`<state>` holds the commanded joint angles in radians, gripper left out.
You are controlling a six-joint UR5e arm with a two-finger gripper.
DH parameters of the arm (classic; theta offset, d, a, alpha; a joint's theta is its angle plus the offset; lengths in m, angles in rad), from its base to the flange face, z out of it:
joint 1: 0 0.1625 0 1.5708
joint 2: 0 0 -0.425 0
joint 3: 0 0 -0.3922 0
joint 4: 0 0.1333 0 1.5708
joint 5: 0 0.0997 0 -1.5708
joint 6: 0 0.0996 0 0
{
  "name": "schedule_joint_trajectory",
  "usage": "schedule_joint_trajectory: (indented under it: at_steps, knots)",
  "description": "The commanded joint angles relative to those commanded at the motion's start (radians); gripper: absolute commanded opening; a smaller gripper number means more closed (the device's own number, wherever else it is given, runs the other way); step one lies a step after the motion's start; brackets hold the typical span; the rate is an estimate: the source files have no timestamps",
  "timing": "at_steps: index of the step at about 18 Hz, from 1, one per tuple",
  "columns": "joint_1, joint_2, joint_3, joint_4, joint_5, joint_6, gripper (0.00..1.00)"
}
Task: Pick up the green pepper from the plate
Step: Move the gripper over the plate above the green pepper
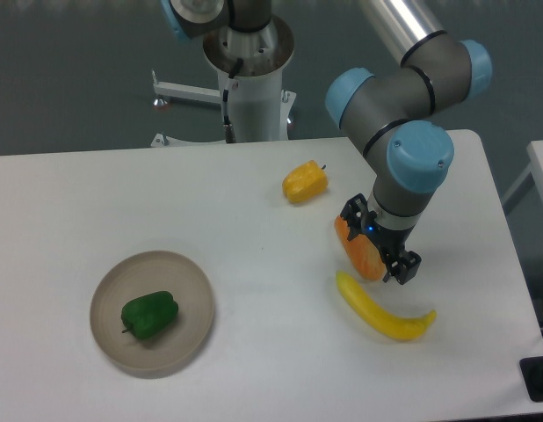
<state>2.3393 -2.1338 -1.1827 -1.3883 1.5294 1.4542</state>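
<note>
Fingers hang right of centre beside an orange piece; they do not grip it, and they stand wide open. Well apart, lower left, the glossy, lumpy green pepper lies on the plate, its long axis roughly left-right.
</note>
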Motion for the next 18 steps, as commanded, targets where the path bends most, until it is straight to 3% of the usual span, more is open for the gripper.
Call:
schedule_joint_trajectory:
  at_steps: [6,10,14,18]
  knots:
    - [-0.026,0.003,-0.001,0.009,-0.02,-0.009,1.0]
    - [-0.093,0.049,-0.077,0.044,-0.089,-0.034,1.0]
    - [-0.198,0.061,-0.101,0.048,-0.106,-0.145,1.0]
    - [-0.313,0.054,-0.103,0.049,-0.106,-0.367,1.0]
